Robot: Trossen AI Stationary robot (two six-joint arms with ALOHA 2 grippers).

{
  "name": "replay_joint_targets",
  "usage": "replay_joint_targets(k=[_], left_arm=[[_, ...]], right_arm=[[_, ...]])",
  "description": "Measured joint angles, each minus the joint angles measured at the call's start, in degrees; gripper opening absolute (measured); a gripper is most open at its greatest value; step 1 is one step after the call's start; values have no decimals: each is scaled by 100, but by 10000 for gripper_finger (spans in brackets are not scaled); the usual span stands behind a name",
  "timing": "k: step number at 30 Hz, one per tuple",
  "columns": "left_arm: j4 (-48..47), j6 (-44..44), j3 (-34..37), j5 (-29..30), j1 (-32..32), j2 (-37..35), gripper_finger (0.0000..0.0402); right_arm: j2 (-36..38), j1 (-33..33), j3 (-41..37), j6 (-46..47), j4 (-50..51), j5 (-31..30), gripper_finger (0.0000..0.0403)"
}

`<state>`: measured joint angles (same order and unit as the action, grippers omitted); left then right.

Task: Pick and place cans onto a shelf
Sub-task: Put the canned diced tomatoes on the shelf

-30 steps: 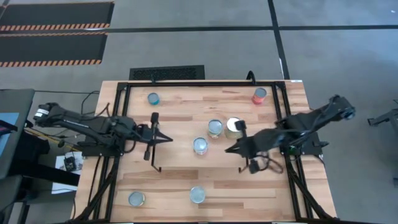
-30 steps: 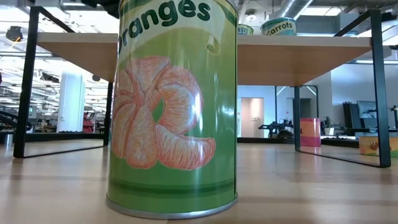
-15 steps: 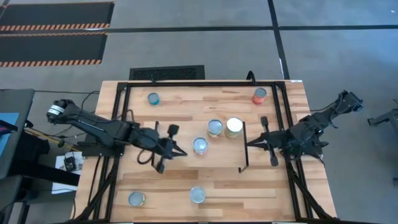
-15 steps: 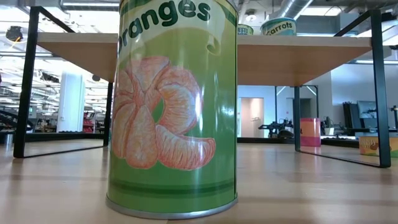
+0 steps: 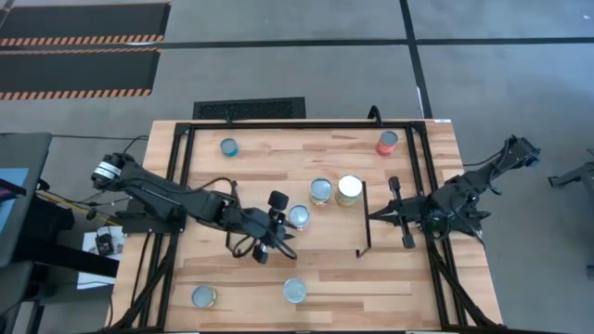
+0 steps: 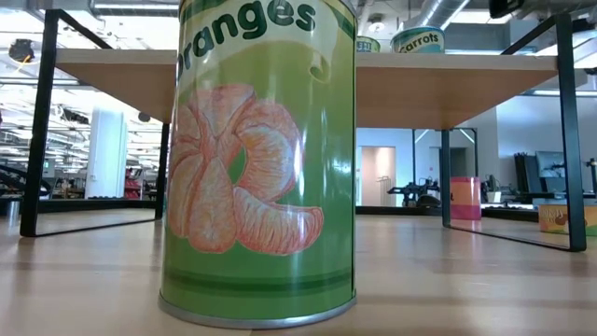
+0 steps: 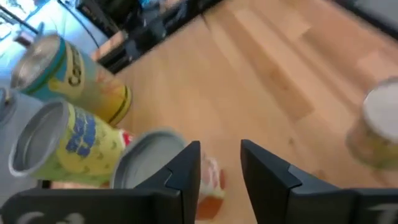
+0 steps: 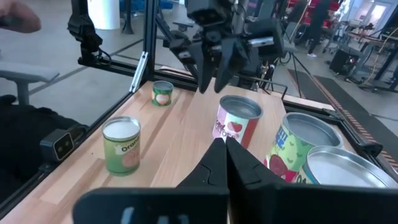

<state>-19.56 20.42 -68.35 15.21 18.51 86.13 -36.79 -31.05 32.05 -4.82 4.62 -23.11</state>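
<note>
The left gripper (image 5: 278,232), fingers parted and empty, is poised just beside an upright can (image 5: 299,217) on the shelf (image 5: 278,167), axis vertical, just ahead of its fingertips; the right gripper (image 5: 374,215), pinched closed on nothing, is held farther off, so the left arm is judged nearer.

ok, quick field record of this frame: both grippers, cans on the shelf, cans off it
left gripper: open, over the low light-wood shelf, beside a silver-topped can with a pink label
right gripper: shut, holding nothing, at the shelf's right edge
shelf middle: pink-label can, blue-rimmed can, pale-topped yellow can
table back corners: blue can, red can
table front: two silver-topped cans
</note>
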Motion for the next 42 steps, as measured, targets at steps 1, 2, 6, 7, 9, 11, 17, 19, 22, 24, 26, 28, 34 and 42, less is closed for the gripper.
replay_joint_targets(k=[1, 2, 6, 7, 9, 11, 17, 19, 22, 24, 26, 28, 34, 42], left_arm=[[-59, 27, -31, 82, -11, 43, 109], [-49, 56, -56, 172, -20, 87, 109], [-54, 180, -64, 335, -110, 144, 109], [-28, 181, -66, 344, -144, 165, 109], [-102, 180, -64, 329, -196, 181, 110], [-106, 190, -64, 317, -220, 181, 109], [-257, 337, -66, 204, -228, 174, 57], [-257, 341, -68, 200, -231, 168, 24], [-300, 241, -73, 182, -316, 153, 10], [-379, 78, -73, 192, -416, 129, 11], [-377, -78, -73, 211, -518, 127, 8], [-388, -268, -71, 209, -623, 96, 4], [-603, -812, -328, 174, -918, 98, 4], [-1230, -1435, -656, 85, -1162, 98, 3]], right_arm=[[2, 0, 0, 0, -1, 0, 3], [2, 0, 0, 0, -7, 0, 3], [2, 0, 0, -12, -28, -1, 3], [2, 0, 0, -13, -30, 0, 3], [2, 0, 0, -13, -37, -1, 3], [2, 0, 0, -13, -43, -10, 3], [2, 0, -2, -15, -42, -120, 3], [2, 0, -2, -15, -42, -121, 3], [2, 0, -2, -13, -42, -122, 3], [2, 0, -2, -13, -42, -122, 4], [2, 0, -2, -13, -42, -122, 4], [2, 0, -2, -13, -42, -122, 3], [0, 0, -2, -12, -39, -123, 4], [2, 0, -4, -12, -39, -125, 3]])
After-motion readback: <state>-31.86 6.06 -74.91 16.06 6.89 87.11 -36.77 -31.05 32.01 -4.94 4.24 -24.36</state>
